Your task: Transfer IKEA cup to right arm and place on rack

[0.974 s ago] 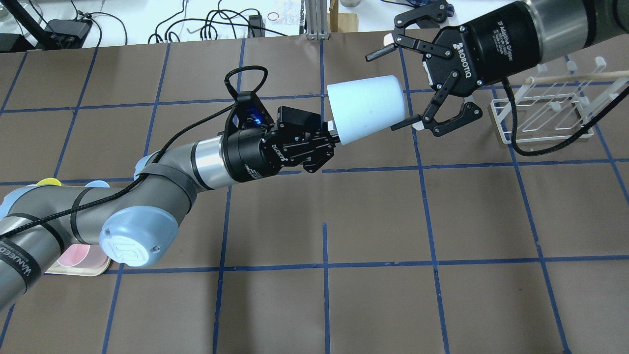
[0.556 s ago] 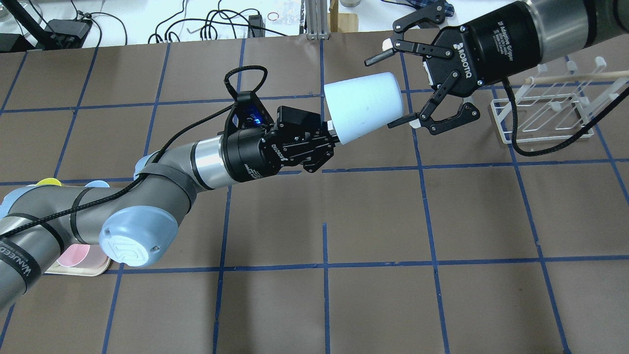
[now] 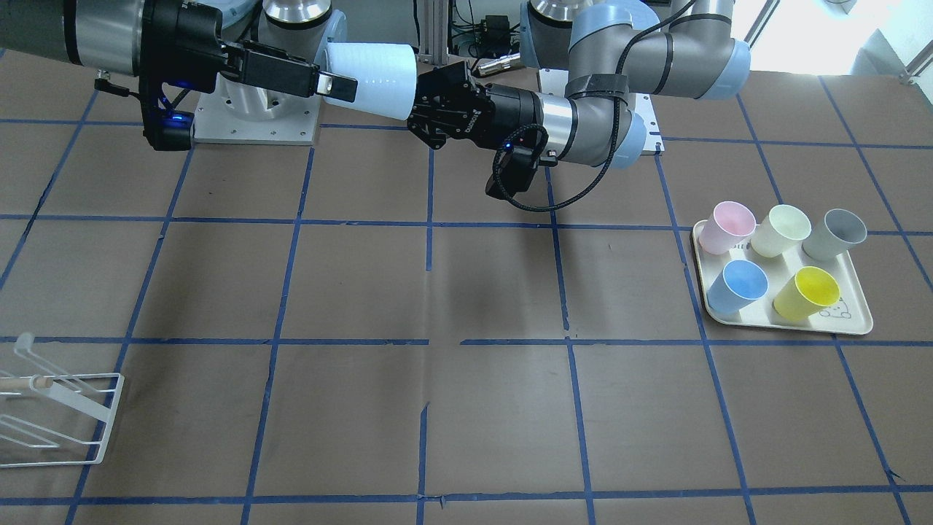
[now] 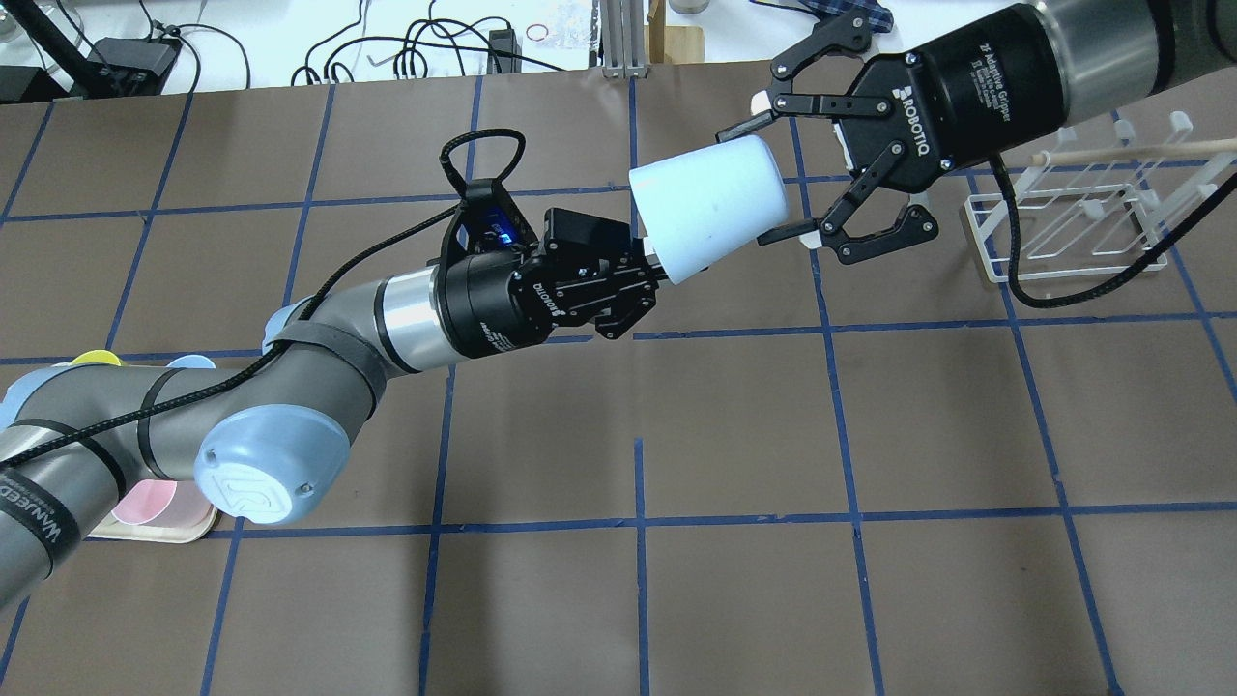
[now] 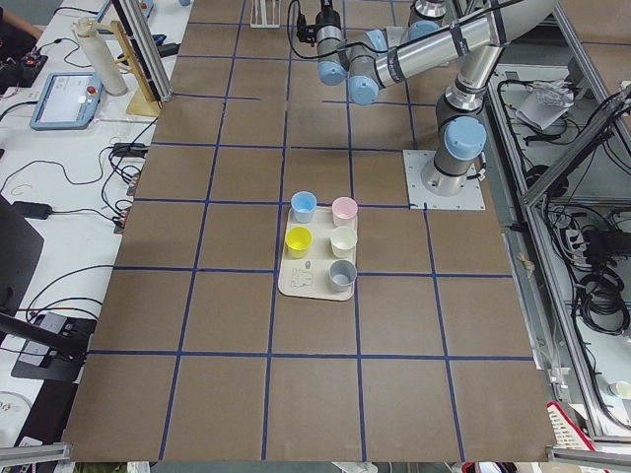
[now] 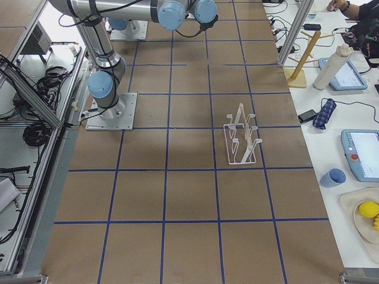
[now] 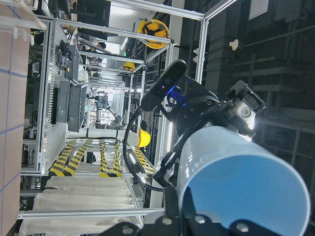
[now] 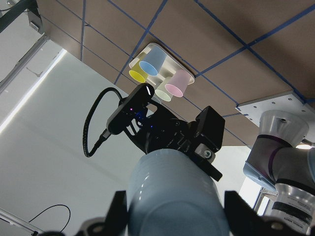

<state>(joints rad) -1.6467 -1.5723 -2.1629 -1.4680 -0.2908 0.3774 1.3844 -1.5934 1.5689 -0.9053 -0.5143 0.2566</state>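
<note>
Since a moment ago the right gripper has been closing in on the IKEA cup, its fingers drawing narrower and now flanking the cup's closed end, and the cup has been tipping slightly further up.

The brown table with its blue tape grid is lying beneath everything; the left arm is stretching in from the overhead view's lower left, elbow bent and forearm running nearly level toward the middle; the right arm is reaching in from the upper right, its wrist angled down and inward to face the other.

The rack is standing on the table just below the right arm's wrist in the overhead view, well apart from the cup; the tray is sitting on the robot's left side, carrying five other cups.

The IKEA cup is hanging in the air between the two grippers, lying on its side with its mouth toward the left gripper, which is pinching the rim, one finger inside; the right gripper's fingers are spread to either side of the base end, and whether the pads are touching the wall yet is hard to judge, though the wrist view seems to be showing a slim gap.
</note>
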